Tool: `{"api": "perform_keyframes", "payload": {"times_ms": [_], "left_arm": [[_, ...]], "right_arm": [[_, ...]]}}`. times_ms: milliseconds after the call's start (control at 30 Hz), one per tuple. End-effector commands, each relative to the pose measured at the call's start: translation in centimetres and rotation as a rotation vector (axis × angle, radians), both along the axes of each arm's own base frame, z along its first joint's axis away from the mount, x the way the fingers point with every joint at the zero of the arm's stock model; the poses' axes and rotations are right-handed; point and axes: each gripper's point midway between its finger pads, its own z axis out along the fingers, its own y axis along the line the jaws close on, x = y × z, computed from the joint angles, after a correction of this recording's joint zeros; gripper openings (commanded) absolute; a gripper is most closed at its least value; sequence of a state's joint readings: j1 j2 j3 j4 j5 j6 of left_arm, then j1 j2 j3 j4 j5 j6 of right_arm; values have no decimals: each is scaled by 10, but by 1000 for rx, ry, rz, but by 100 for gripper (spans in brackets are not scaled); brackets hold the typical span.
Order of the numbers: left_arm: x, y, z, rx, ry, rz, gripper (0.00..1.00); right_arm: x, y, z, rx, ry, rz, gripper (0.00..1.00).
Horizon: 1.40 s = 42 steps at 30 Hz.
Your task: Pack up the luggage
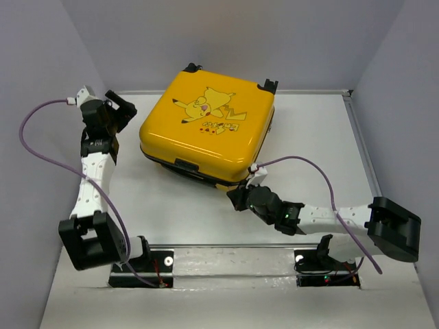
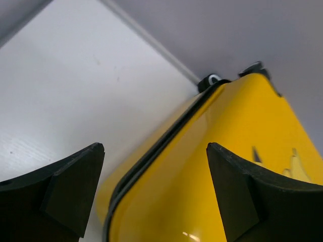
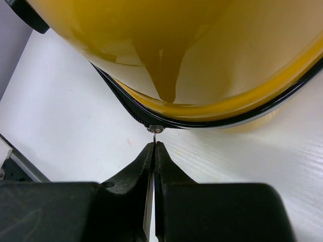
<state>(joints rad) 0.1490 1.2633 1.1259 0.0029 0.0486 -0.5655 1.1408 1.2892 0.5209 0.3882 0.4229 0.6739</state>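
Item: small yellow hard-shell suitcase [image 1: 206, 130] with black zipper trim [image 3: 121, 103], lid down, lying flat.
Location: upper centre of the top view, on the white table [image 1: 171, 212], one corner towards the back wall.
Marking: cartoon Pikachu print [image 1: 209, 110] on the upward-facing shell.
Fittings: black wheels [image 1: 269, 86] at the far edge; black handle [image 1: 185, 166] on the near side.
Left gripper [image 2: 155, 148]: upper left of the top view, just beside the suitcase's left side. Its black fingers [image 2: 75, 186] stand spread wide. In the left wrist view the suitcase's yellow edge and zipper line appear between them; no contact shows.
Right gripper [image 3: 155, 145]: lower centre-right of the top view, at the suitcase's near corner. Its fingers are pressed together, tips low over the table and aimed at the zipper line.
Small silvery metal piece [image 3: 156, 129]: sits on the zipper, directly at the right gripper's tips. Whether it is pinched cannot be told.
Cables: a purple cable [image 1: 41, 147] loops along the left arm, and another [image 1: 322, 178] arcs over the right arm.
Surround: grey walls [image 1: 240, 34] on three sides.
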Motion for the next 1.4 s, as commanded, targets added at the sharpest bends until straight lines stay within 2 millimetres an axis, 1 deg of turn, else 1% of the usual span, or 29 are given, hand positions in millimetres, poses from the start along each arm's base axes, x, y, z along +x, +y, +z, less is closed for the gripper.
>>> {"api": "perform_keyframes", "payload": {"times_ms": [0,67,200,300,333,367,400,433,467,500,533,600,633,700,733,767,800,833,900,933,967,1033,1100,1133,1200,1233,1267,1300,1367], "left_arm": [[18,0,-40,-141,47,-68,93],[27,2,-64,-146,98,-71,93],[35,2,-94,-173,148,-74,93],[39,-9,-120,-196,196,-99,93],[39,-26,-136,-197,234,-134,93],[39,-37,-142,-196,249,-160,93],[38,-48,-145,-201,258,-185,93],[35,-72,-150,-200,271,-239,93],[33,-86,-150,-200,276,-274,93],[31,-98,-149,-192,278,-303,93],[23,-124,-145,-185,278,-357,93],[14,-144,-138,-187,269,-405,93],[4,-151,-132,-202,257,-427,93],[-10,-163,-125,-208,243,-473,93],[-18,-162,-128,-202,251,-477,93],[-25,-162,-118,-193,226,-485,93],[-32,-164,-116,-199,222,-505,94],[-39,-163,-112,-173,208,-515,93],[-45,-152,-114,-130,227,-477,94],[-45,-148,-107,-112,217,-474,94],[-47,-145,-96,-89,195,-487,94],[-41,-133,-63,-25,121,-439,95],[-43,-122,-56,10,120,-389,96],[-44,-117,-52,0,108,-377,97],[-44,-108,-49,-10,93,-354,97],[-41,-94,-47,1,88,-308,97],[-40,-83,-47,15,90,-270,97],[-40,-69,-47,38,89,-215,97],[-43,-40,-48,59,85,-109,98]], "right_arm": [[-13,2,-10,-75,19,44,7],[-11,6,-7,-79,15,47,7],[-7,16,-9,-106,11,55,7],[-5,29,-1,-104,-6,67,7],[-3,32,-4,-125,-10,73,7],[1,41,6,-112,-24,75,7],[2,46,8,-120,-35,90,7],[4,51,3,-144,-41,101,7],[2,60,7,-150,-56,121,7],[5,65,10,-157,-69,129,7],[3,80,25,-139,-94,163,7],[-1,99,23,-145,-102,213,7],[-4,115,38,-122,-126,255,7],[-8,136,32,-120,-133,328,7],[-13,147,35,-105,-143,362,7],[-13,158,43,-81,-155,382,7],[-16,167,32,-96,-144,415,7],[-21,180,42,-72,-165,453,7],[-27,193,48,-48,-195,487,7],[-33,199,42,-67,-207,507,7],[-37,206,47,-66,-220,518,7],[-39,210,38,-81,-212,540,7],[-53,221,43,-71,-235,588,7],[-54,223,38,-108,-268,576,7],[-49,213,32,-153,-258,514,7],[-50,205,27,-156,-235,497,7],[-50,195,42,-126,-240,476,7],[-51,175,25,-157,-217,451,7],[-49,153,26,-149,-197,424,7]]}}
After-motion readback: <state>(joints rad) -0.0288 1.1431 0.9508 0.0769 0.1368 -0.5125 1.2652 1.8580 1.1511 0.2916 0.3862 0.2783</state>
